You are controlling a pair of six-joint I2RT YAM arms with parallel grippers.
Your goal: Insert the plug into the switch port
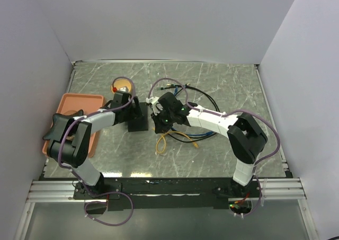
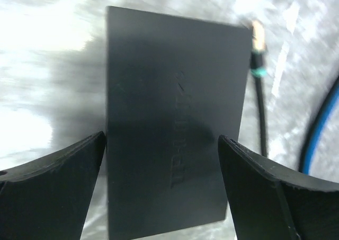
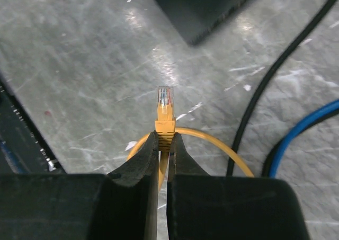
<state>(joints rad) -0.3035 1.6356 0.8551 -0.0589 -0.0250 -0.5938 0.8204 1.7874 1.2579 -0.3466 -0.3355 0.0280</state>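
At the far left of the grey marbled worktop (image 1: 228, 81) lies an orange tray (image 1: 74, 105), partly covered by the left arm. Behind it and a little to the right stands a small round cup (image 1: 122, 84).

Next comes the left tool (image 1: 131, 108), which hangs over the switch (image 1: 139, 122). The switch lies flat on the worktop, left of centre. In the left wrist view the left tool (image 2: 161, 139) is spread wide, with one finger at each long side of the switch (image 2: 175, 102). Whether the fingers touch the box cannot be told. The top face of the switch bears faint raised lettering, and its sockets show in no view. Just beside its far right corner lies a gold-tipped connector (image 2: 258, 38) with a green band, on the end of a thin black lead.

Right of the switch sits the right tool (image 1: 161, 118). Seen from the right wrist, the right tool (image 3: 164, 144) is pressed together on the yellow boot of the plug (image 3: 165, 105), whose clear head juts out past the fingertips. A corner of the switch (image 3: 206, 7) lies ahead of the plug and apart from it, with bare worktop between them. The yellow cable (image 3: 217, 144) arcs away to the right behind the plug. Further right, a black cable (image 3: 265, 86) and a blue cable (image 3: 304, 126) run across the worktop.
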